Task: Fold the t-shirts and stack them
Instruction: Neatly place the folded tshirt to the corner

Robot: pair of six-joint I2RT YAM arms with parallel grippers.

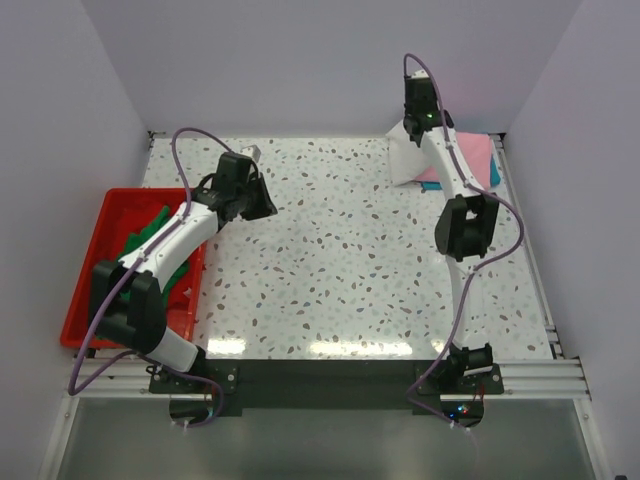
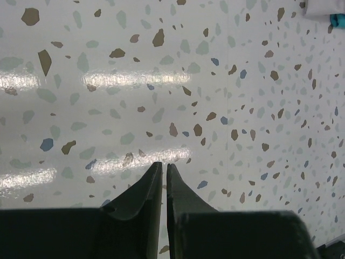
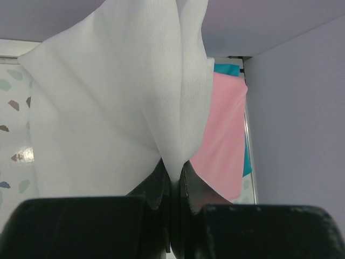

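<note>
My right gripper (image 1: pixel 412 128) is shut on a fold of the white t-shirt (image 1: pixel 404 162) and holds it up at the far right of the table. In the right wrist view the white cloth (image 3: pixel 118 97) hangs from between the shut jaws (image 3: pixel 173 174). Behind it a folded pink t-shirt (image 1: pixel 472 158) lies on a teal one (image 3: pixel 229 68) at the far right corner. Green t-shirts (image 1: pixel 150 232) lie in the red tray. My left gripper (image 1: pixel 260 203) is shut and empty above the speckled table at the left; its jaws (image 2: pixel 164 165) meet with nothing between them.
The red plastic tray (image 1: pixel 85 315) stands at the left table edge under the left arm. Purple walls close in the far and side edges. A metal rail (image 1: pixel 525 250) runs along the table's right edge.
</note>
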